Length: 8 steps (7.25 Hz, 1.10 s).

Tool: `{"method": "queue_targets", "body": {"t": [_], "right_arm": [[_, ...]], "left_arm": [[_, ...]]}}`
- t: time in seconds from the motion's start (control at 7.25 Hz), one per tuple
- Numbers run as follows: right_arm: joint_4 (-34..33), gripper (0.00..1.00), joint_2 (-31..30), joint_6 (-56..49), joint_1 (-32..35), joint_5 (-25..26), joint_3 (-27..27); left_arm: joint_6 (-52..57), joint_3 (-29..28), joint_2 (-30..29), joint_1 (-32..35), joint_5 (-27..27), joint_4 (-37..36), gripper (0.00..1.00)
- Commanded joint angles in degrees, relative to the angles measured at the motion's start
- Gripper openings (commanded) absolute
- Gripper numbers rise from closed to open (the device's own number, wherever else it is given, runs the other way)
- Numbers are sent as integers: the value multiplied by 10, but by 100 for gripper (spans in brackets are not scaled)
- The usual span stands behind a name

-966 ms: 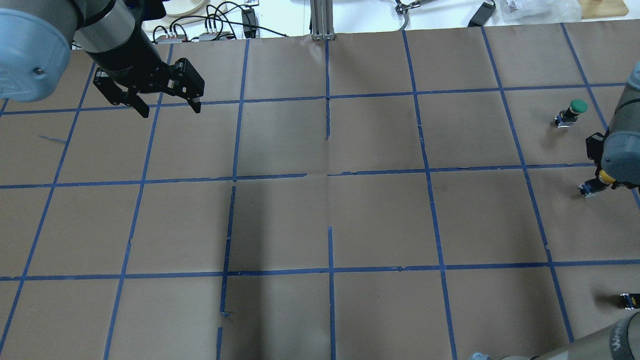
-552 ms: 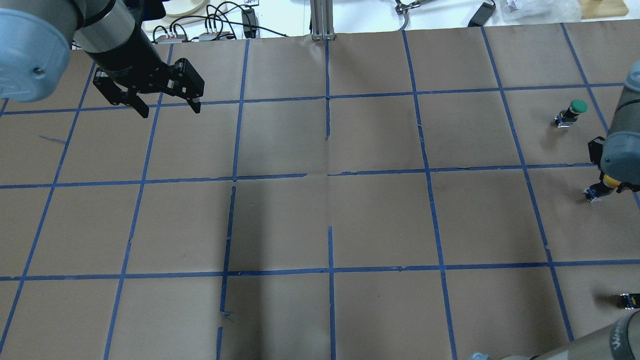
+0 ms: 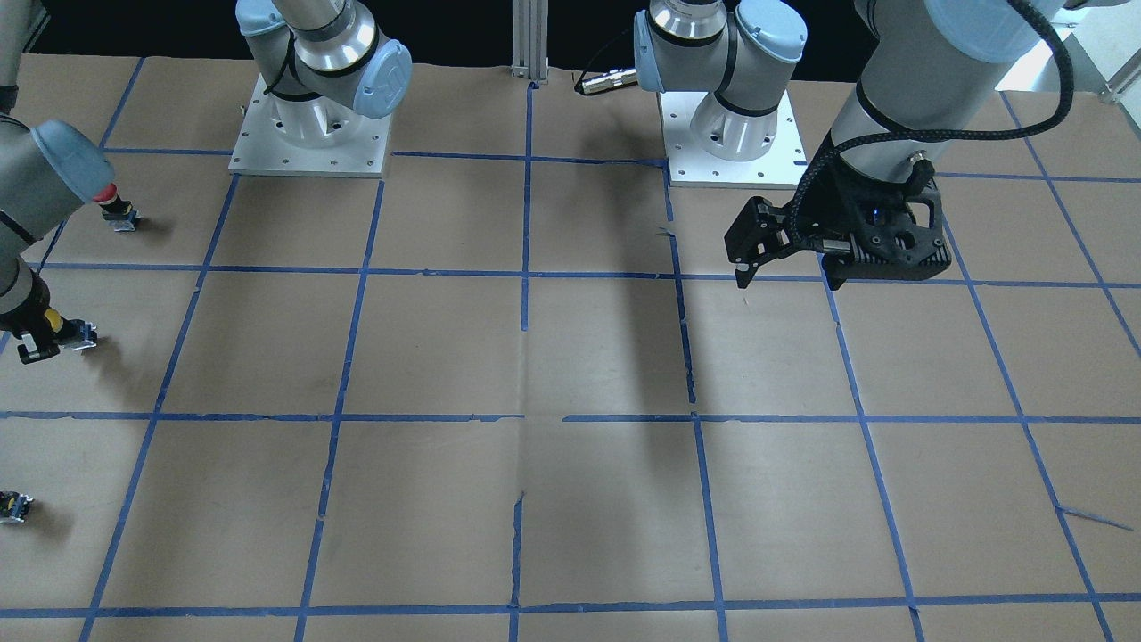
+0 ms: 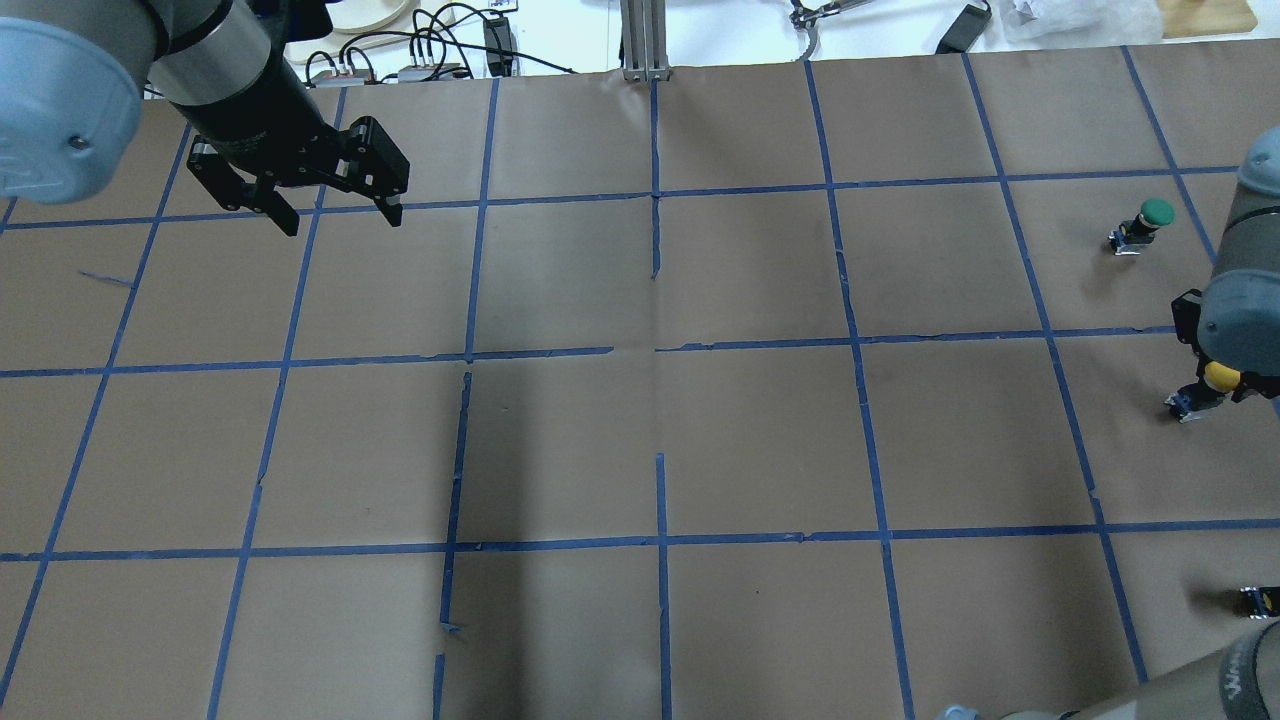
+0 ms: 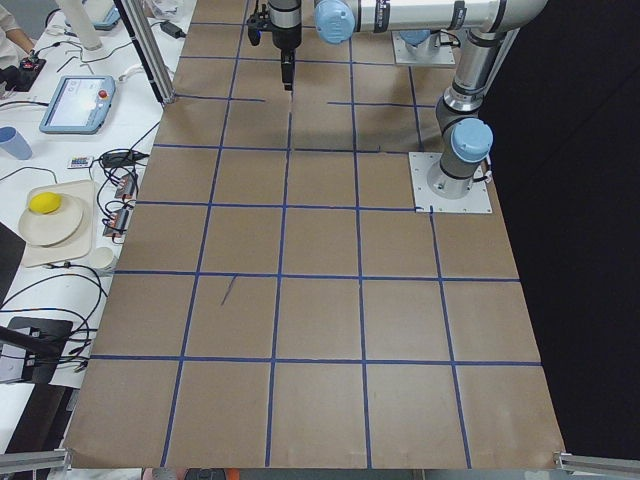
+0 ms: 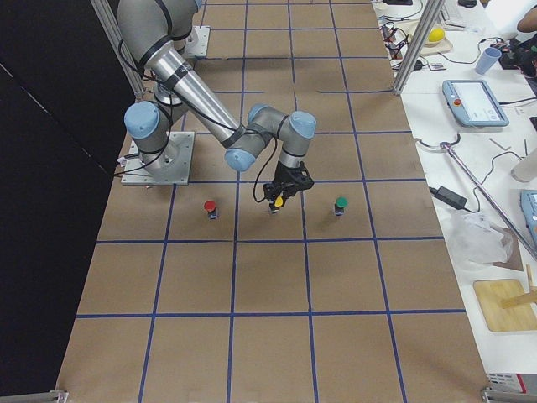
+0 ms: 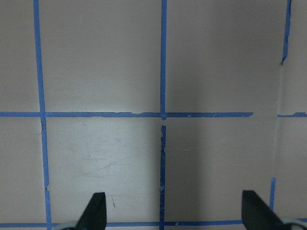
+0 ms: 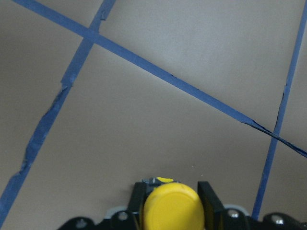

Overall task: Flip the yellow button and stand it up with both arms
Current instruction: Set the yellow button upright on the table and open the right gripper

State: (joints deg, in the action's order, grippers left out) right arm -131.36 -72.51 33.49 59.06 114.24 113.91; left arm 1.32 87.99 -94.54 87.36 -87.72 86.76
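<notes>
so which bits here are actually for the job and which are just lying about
For the job: yellow button, held in the right gripper; left gripper, open, far off.
Lying about: green button, red button, small dark part with a yellow spot.

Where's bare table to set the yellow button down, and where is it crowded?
The middle squares of the table are bare, from the left gripper across to the row of buttons. It is crowded only along the robot's right side: green button, yellow button in the right gripper, red button.
</notes>
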Motion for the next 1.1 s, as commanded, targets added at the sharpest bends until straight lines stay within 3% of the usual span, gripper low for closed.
{"method": "queue_targets", "body": {"t": [0.0,0.14,0.69,0.97], "right_arm": [[2,58,0,-3,0,5,2],[0,78,1,-31,0,23,2],[1,100,-11,-56,-4,20,-4],[2,100,-48,-130,-2,0,-9]], "left_arm": [[0,0,0,0,0,0,100],[0,0,1,0,0,0,100],[0,0,0,0,0,-1,100],[0,0,1,0,0,0,100]]}}
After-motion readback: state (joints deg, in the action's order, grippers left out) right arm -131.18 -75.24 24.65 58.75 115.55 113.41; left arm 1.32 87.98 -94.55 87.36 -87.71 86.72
